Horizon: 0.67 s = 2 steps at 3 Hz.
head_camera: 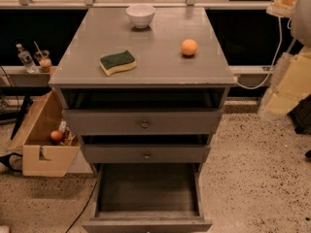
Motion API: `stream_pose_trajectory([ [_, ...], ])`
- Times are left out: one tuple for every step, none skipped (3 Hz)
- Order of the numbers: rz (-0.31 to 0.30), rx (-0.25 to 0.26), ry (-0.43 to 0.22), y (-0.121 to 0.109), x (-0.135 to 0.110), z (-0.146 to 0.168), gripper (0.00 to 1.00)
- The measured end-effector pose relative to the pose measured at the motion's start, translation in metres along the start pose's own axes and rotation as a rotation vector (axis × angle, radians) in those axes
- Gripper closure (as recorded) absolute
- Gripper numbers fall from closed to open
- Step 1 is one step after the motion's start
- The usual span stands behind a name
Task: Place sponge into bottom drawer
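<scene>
The bottom drawer [146,191] is pulled far out, closest to the camera. Above it, the middle drawer [146,154] and the top drawer [144,122] stick out a little. The sponge [117,62] lies on the grey cabinet top [155,74] (green side up), left of an orange [189,47]. A white bowl [140,15] sits further back. The gripper [286,89] hangs at the right edge, well apart from the sponge. It is spread wide open.

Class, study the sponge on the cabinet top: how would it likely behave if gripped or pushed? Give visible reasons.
The sponge looks like soft foam, so it would probably squash and weigh little. Lying flat, it should slide rather than roll, unlike the orange fruit. The pincer hangs off at the right edge, clear of it.
</scene>
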State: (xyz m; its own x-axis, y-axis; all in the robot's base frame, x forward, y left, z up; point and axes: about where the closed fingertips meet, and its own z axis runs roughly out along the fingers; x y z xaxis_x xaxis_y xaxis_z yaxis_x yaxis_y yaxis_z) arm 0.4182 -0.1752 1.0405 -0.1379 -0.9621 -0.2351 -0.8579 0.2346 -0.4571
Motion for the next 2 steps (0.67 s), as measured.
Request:
stream_pose_trajectory([
  [0.013,-0.036,-0.11,-0.016,-0.027,0.023,0.0],
  [0.026,-0.097,-0.204,-0.03,-0.052,0.06,0.0],
])
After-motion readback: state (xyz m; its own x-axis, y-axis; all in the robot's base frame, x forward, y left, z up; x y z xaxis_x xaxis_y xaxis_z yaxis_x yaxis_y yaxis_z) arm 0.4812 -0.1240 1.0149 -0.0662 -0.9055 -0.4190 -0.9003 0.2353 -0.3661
